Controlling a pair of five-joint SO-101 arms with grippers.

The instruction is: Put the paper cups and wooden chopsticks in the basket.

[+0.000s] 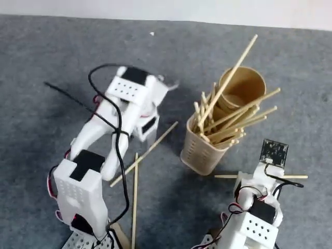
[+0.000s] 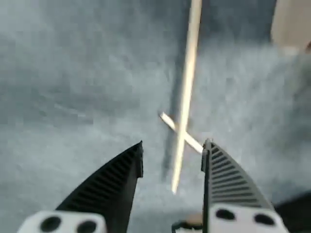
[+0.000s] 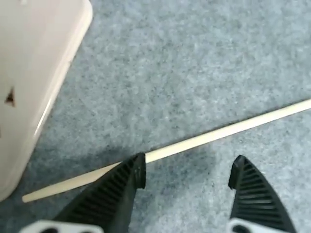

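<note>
The beige basket [image 1: 199, 150] stands upright and holds several wooden chopsticks [image 1: 228, 124] and stacked paper cups [image 1: 243, 85]. Two chopsticks lie crossed on the grey carpet by the left arm [image 1: 127, 96]: a slanted one [image 1: 145, 154] and a straight one [image 1: 135, 197]. My left gripper [image 2: 172, 151] hangs open above their crossing [image 2: 182, 133], holding nothing. Another chopstick [image 1: 290, 177] lies beside the right arm [image 1: 259, 207]. My right gripper [image 3: 187, 167] is open just over this chopstick [image 3: 204, 139], one fingertip [image 3: 133, 172] at its edge.
The basket wall [image 3: 34, 73] is close beside the right gripper, and a basket corner [image 2: 291, 24] lies beyond the left one. Black cables [image 1: 119, 150] loop over the left arm. Grey carpet [image 1: 62, 52] spreads open at the back.
</note>
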